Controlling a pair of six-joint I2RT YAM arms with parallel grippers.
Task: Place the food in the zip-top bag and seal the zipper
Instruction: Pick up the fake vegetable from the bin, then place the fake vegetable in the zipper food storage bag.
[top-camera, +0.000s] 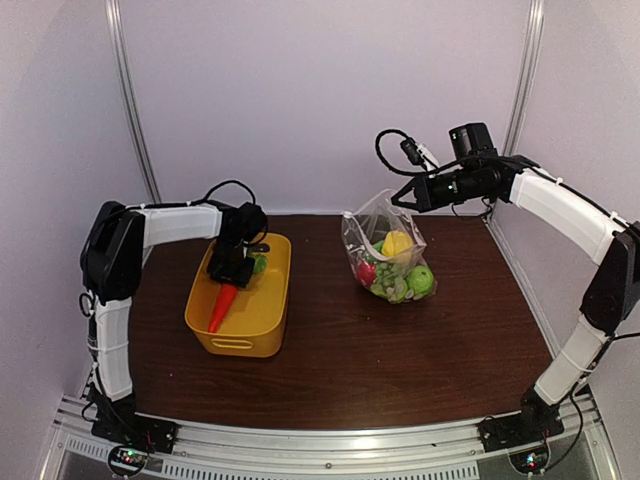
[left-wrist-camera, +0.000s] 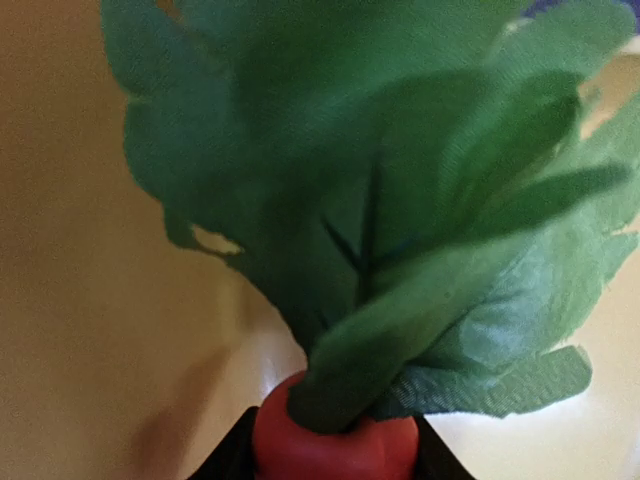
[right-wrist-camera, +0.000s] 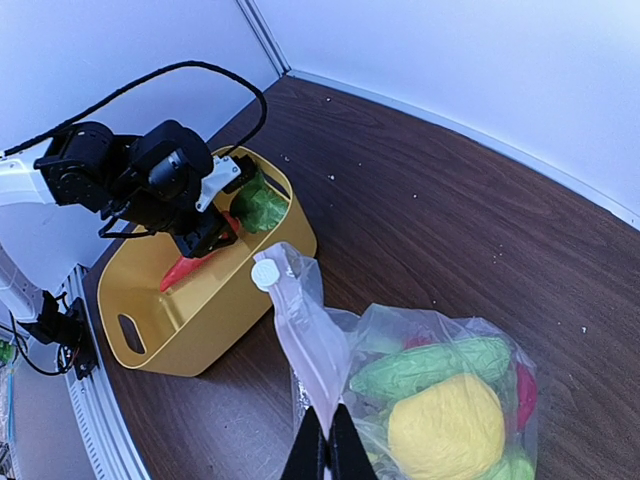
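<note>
The clear zip-top bag (top-camera: 388, 252) stands on the table at right, holding a yellow lemon (top-camera: 397, 243), a green apple (top-camera: 421, 280), grapes and a red fruit. My right gripper (top-camera: 398, 200) is shut on the bag's upper edge and holds it up; its fingers pinch the zipper strip (right-wrist-camera: 325, 350) in the right wrist view, where the bag (right-wrist-camera: 440, 400) fills the lower right. My left gripper (top-camera: 232, 268) is in the yellow basket (top-camera: 243, 335), shut on the orange carrot (top-camera: 222, 306). In the left wrist view the carrot's top (left-wrist-camera: 335, 448) sits between the fingers, green leaves (left-wrist-camera: 400, 220) filling the view.
The yellow basket (right-wrist-camera: 200, 310) stands left of the bag with a gap of bare brown table between them. White walls enclose the back and sides. A white round tab (right-wrist-camera: 265, 274) sits on the bag's raised corner.
</note>
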